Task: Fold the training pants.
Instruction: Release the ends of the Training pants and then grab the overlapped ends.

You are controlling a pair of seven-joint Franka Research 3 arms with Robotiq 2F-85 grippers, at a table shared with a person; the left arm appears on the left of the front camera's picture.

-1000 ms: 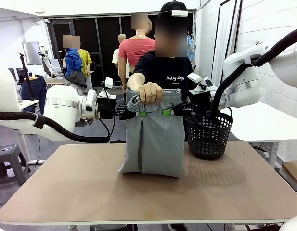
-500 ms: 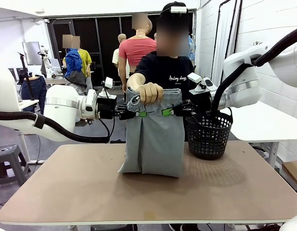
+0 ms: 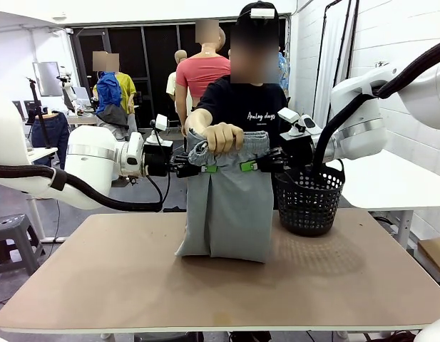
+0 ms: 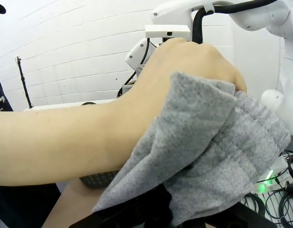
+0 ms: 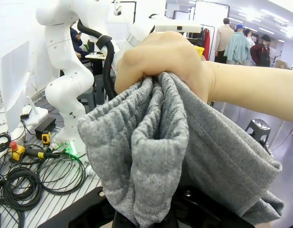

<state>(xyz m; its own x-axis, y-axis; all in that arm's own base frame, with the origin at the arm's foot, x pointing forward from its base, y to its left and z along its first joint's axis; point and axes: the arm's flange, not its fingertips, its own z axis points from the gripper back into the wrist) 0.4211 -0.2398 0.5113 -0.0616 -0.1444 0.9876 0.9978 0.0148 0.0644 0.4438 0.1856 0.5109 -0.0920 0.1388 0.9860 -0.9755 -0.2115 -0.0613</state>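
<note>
The person's hand (image 3: 221, 137) grips the training pants (image 3: 230, 210) by the bunched waistband, presenting them; the next step likely requires laying them flat.

Light grey jersey training pants (image 3: 227, 214) hang upright over the middle of the table (image 3: 134, 285). A person's hand (image 3: 221, 137) bunches the gathered elastic waistband at the top. The legs fall straight side by side, their lower ends resting slumped on the tabletop, just beside a black mesh basket (image 3: 309, 206).
</note>
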